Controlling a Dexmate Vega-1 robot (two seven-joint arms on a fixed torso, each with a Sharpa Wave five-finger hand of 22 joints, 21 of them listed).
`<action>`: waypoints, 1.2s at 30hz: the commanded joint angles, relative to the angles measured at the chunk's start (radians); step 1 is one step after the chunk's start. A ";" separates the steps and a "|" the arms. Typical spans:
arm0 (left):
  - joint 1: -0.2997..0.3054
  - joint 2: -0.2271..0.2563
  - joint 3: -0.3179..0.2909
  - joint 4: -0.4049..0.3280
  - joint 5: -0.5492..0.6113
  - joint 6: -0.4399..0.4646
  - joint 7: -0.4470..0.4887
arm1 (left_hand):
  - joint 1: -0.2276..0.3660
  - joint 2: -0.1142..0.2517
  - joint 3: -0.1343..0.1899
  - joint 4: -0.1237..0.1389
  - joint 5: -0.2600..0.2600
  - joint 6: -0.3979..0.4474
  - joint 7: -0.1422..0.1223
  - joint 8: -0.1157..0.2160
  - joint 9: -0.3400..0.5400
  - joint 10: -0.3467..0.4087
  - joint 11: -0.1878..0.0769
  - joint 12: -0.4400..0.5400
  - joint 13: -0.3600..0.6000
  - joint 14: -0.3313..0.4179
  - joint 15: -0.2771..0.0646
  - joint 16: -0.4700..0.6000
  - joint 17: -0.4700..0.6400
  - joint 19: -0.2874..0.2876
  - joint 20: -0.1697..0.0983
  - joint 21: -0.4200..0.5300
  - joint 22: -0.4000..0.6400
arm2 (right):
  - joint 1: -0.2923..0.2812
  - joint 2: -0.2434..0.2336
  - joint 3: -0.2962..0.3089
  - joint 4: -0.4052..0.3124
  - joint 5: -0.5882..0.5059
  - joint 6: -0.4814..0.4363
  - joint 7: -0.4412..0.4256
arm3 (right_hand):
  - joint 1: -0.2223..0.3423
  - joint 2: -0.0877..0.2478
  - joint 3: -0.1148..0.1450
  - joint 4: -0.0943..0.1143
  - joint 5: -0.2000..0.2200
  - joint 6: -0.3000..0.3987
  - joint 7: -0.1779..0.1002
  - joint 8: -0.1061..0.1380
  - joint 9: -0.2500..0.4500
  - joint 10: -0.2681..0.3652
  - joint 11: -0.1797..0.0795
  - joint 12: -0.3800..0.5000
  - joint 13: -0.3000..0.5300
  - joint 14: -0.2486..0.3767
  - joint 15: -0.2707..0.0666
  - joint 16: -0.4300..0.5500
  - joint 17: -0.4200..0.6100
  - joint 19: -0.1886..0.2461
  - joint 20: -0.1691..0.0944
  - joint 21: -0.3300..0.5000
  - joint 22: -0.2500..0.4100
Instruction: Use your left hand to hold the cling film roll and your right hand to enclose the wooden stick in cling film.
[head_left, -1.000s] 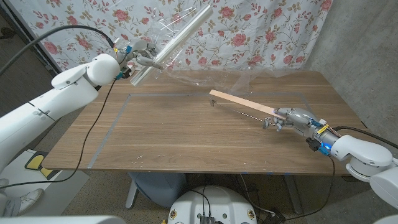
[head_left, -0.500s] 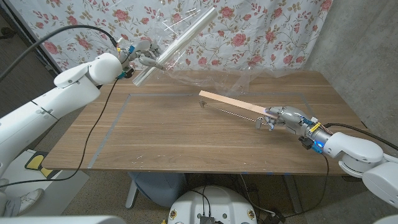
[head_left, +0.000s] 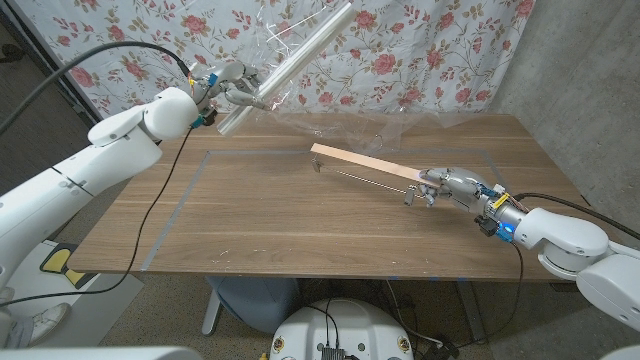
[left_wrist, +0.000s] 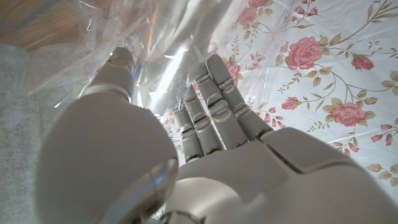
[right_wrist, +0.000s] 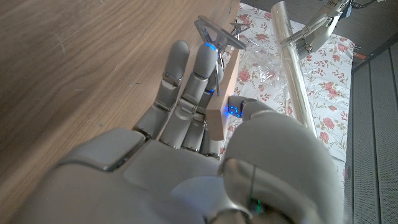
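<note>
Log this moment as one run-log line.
left hand: holds cling film roll raised | right hand: grips wooden stick end | film sheet: draped behind stick

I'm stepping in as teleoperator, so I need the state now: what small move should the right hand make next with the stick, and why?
Probably push the wooden stick a little further toward the loose cling film trailing from the cling film roll. The right hand grips the stick's near end, the left hand holds the roll raised, and the stick's far end seems just at the film's edge, unwrapped.

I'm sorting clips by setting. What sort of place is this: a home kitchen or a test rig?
Likely a test rig: a bare wooden table with taped outlines, a floral cloth backdrop and a grey wall.
</note>
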 joint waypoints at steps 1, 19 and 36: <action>0.011 -0.003 -0.010 -0.010 0.014 -0.029 0.007 | 0.198 0.210 0.015 0.017 -0.009 0.044 -0.043 0.002 0.006 -0.006 -0.002 0.009 0.000 -0.008 -0.006 -0.005 0.003 -0.006 0.000 -0.004 0.002 | 0.070 -0.035 -0.074 0.012 0.022 0.017 0.027 | 0.003 0.020 0.278 -0.160 0.005 0.098 -0.095 0.007 0.001 0.081 -0.071 0.006 0.002 0.001 -0.006 -0.005 0.003 0.005 -0.044 0.005 0.003; -0.021 -0.046 0.025 -0.010 0.027 -0.072 -0.026 | 0.200 0.227 -0.006 0.013 -0.030 0.029 -0.035 -0.007 -0.011 -0.025 0.001 0.008 -0.020 -0.027 -0.007 -0.034 -0.013 -0.015 0.003 -0.007 0.000 | 0.186 -0.083 -0.213 0.040 0.059 0.051 0.036 | 0.004 0.020 0.279 -0.160 0.006 0.095 -0.092 0.007 0.002 0.076 -0.072 0.007 0.006 0.002 -0.005 -0.005 0.003 0.003 -0.045 0.005 0.003; -0.072 -0.043 0.041 -0.027 -0.008 -0.132 -0.154 | 0.222 0.225 -0.025 -0.003 -0.022 0.073 -0.046 0.000 -0.034 -0.008 -0.011 0.033 -0.023 -0.013 -0.007 -0.035 -0.015 -0.016 0.007 -0.004 0.001 | 0.228 -0.103 -0.266 0.061 0.074 0.085 0.006 | 0.004 0.020 0.280 -0.160 0.006 0.096 -0.092 0.007 0.001 0.078 -0.073 0.008 0.005 0.002 -0.006 -0.003 0.004 0.005 -0.046 0.005 0.003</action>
